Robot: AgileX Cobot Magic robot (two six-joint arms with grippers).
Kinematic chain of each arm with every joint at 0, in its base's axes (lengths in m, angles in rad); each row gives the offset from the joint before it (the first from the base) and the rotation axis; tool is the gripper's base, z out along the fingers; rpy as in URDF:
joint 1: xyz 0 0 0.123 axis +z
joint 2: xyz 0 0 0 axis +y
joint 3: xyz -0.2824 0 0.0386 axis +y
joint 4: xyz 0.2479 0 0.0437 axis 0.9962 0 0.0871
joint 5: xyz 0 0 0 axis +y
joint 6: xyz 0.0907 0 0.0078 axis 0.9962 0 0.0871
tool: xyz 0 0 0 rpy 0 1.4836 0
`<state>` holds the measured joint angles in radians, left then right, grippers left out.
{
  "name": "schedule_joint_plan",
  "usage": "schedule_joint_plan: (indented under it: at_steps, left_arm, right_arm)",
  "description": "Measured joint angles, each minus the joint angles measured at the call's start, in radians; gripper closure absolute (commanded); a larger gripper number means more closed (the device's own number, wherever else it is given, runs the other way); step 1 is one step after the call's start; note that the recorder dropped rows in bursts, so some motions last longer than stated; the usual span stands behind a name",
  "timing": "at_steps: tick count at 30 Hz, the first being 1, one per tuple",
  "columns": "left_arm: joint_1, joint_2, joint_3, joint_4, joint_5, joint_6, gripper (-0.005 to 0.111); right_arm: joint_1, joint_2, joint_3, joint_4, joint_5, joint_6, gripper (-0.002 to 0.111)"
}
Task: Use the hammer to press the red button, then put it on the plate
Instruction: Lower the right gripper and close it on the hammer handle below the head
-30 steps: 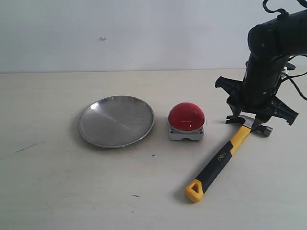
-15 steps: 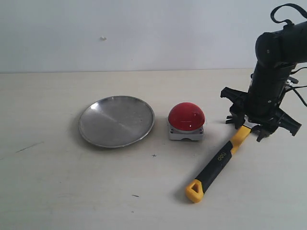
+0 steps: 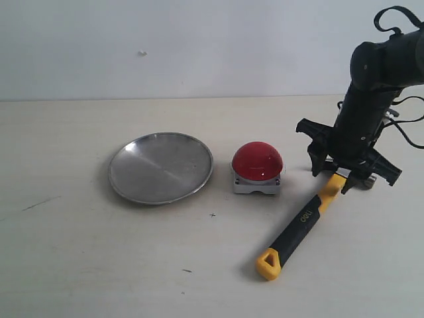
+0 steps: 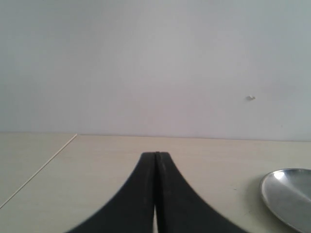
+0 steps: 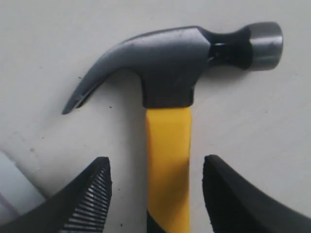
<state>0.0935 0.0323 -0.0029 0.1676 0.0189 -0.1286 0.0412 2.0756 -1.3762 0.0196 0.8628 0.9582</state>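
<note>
Right gripper (image 3: 333,177) hangs low over the table (image 3: 99,265) with its 2 fingers spread wide, grasping nothing. In the right wrist view the right gripper (image 5: 156,160) straddles the yellow neck of the hammer (image 5: 167,73) just below the dark steel head, with bare table showing between each finger and the handle. Left gripper (image 4: 155,158) is clenched tight, its 2 fingers pressed flat together with nothing between them; it does not appear in the exterior view.

Nearest in the exterior view lies the yellow looped end of the hammer (image 3: 305,215). From there the black grip runs diagonally away and to the right, turns yellow, and passes under the open fingers; only a small part of the head shows behind them. The hammer lies flat on the table, untouched.

Further back, at mid-table, sits the red button (image 3: 258,161), a glossy dome on its pale square base, left of the hammer's handle and apart from it. Just beside the button on its left, with a narrow gap, rests the plate (image 3: 161,167), holding nothing; its edge also shows in the left wrist view (image 4: 286,194).

Behind everything stands a plain pale wall (image 3: 199,46).
</note>
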Motion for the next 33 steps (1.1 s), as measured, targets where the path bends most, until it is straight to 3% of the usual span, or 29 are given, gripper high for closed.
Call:
schedule_joint_plan:
  at_steps: [33]
  left_arm:
    - [0.0, 0.0, 0.0, 0.0, 0.0, 0.0, 0.107]
  right_arm:
    - [-0.002, 0.055, 0.0, -0.032, -0.021, 0.01, 0.053]
